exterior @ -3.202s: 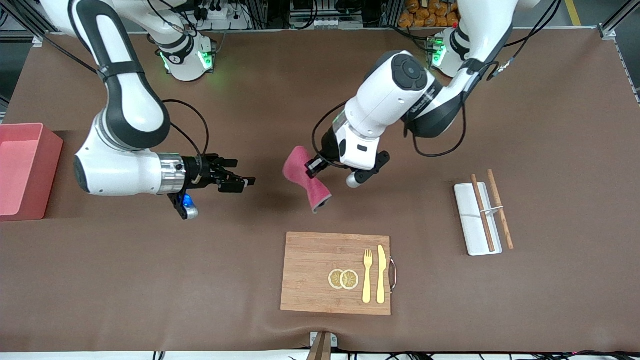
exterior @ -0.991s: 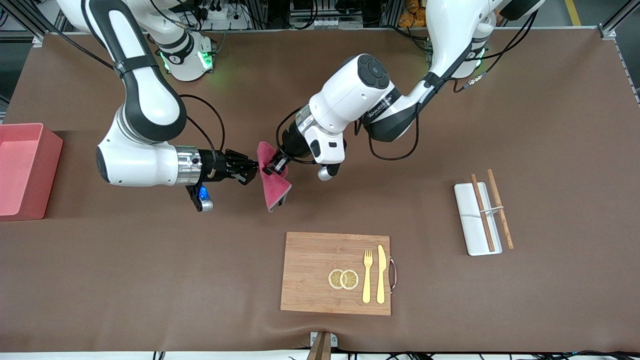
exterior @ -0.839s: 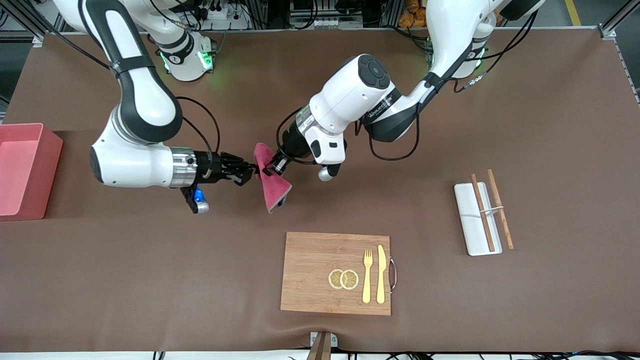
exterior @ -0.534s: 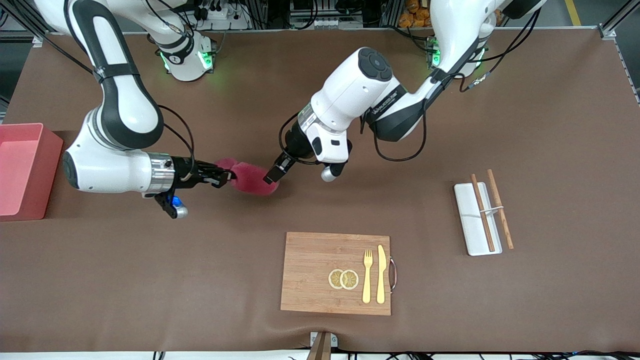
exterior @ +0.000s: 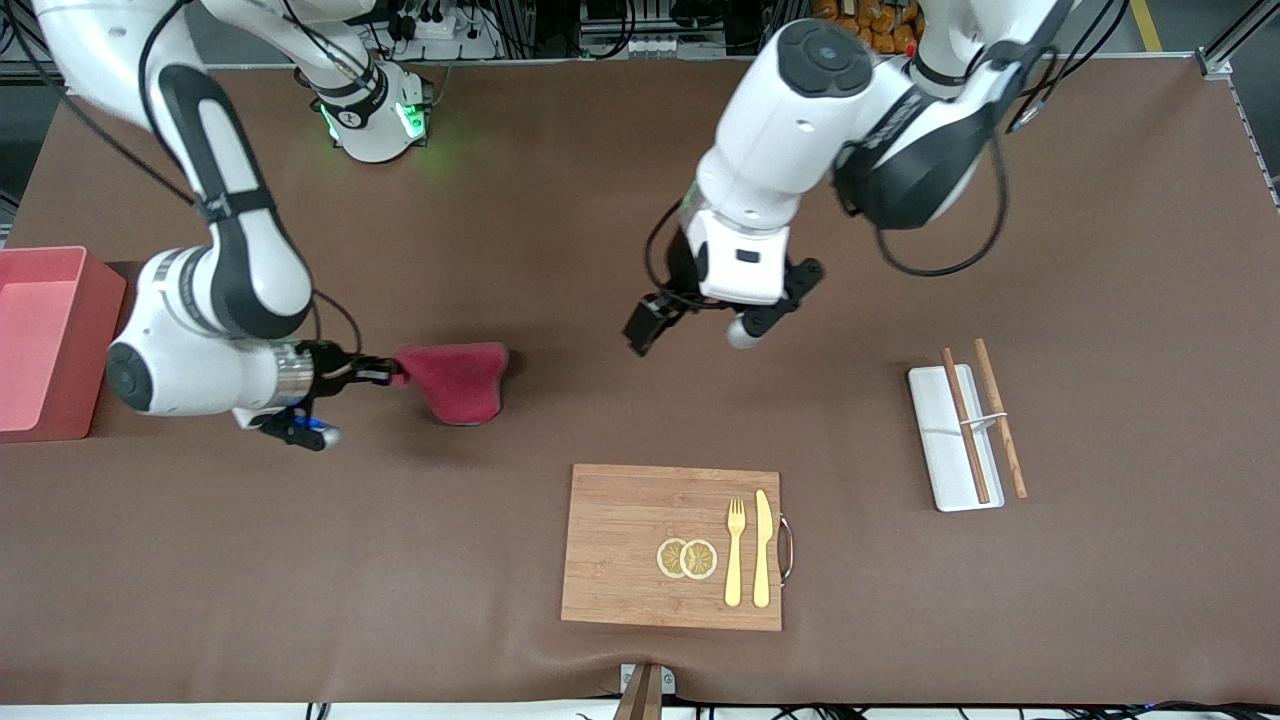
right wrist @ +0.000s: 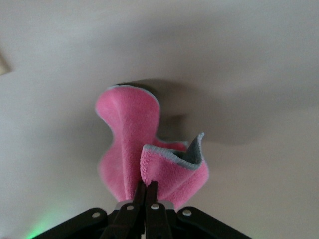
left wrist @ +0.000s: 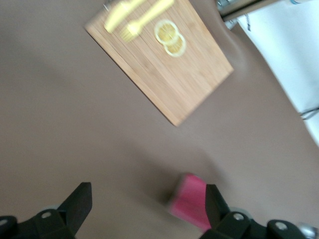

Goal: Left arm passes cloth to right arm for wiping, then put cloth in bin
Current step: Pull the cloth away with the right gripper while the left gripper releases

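Observation:
The dark pink cloth [exterior: 455,380] hangs from my right gripper [exterior: 392,372], which is shut on one edge of it over the bare table, between the bin and the cutting board. In the right wrist view the gripper [right wrist: 146,186] pinches the folded cloth [right wrist: 127,144]. The salmon-pink bin [exterior: 60,400] stands at the right arm's end of the table. My left gripper [exterior: 648,325] is open and empty over the middle of the table. In the left wrist view its jaws [left wrist: 148,204] stand wide apart, with the cloth [left wrist: 189,201] showing farther off.
A wooden cutting board [exterior: 620,530] with two lemon slices [exterior: 686,558], a gold fork [exterior: 735,550] and knife [exterior: 762,548] lies near the front edge. A white tray [exterior: 940,450] with chopsticks [exterior: 965,425] lies toward the left arm's end.
The left gripper let go of the cloth and pulled back toward its base. The right gripper shut on the cloth and carried it toward the bin's end.

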